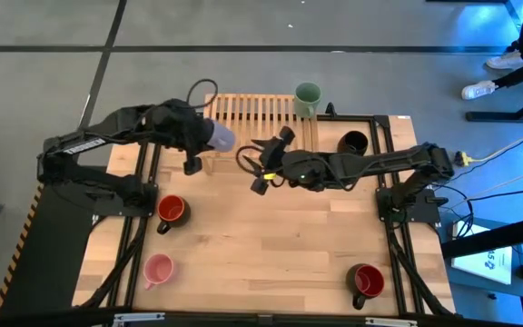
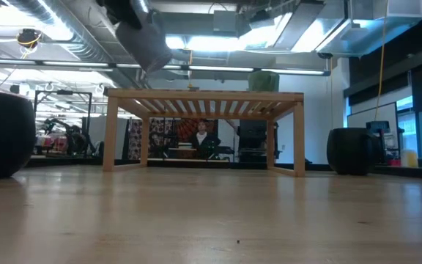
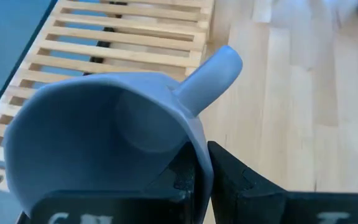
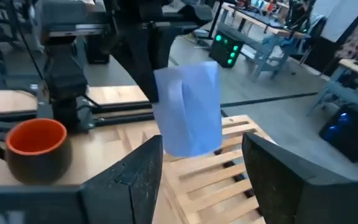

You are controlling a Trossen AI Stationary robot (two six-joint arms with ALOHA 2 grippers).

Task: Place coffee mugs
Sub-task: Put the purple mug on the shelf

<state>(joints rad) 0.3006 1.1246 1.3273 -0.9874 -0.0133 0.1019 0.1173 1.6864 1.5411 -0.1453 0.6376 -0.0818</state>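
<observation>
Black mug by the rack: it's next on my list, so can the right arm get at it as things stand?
Probably yes. The right gripper is open and empty, and the black mug stands alone beside that arm, nothing between them.

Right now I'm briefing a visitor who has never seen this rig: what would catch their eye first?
The left gripper holding the lavender-grey mug in the air over the slatted wooden rack, near its left end. Next, the right gripper, open, beside it, and the green mug already on the rack's far right corner.

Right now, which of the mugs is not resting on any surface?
The lavender-grey mug: the left gripper holds it by its rim above the slatted rack. The green mug sits on the rack.
</observation>
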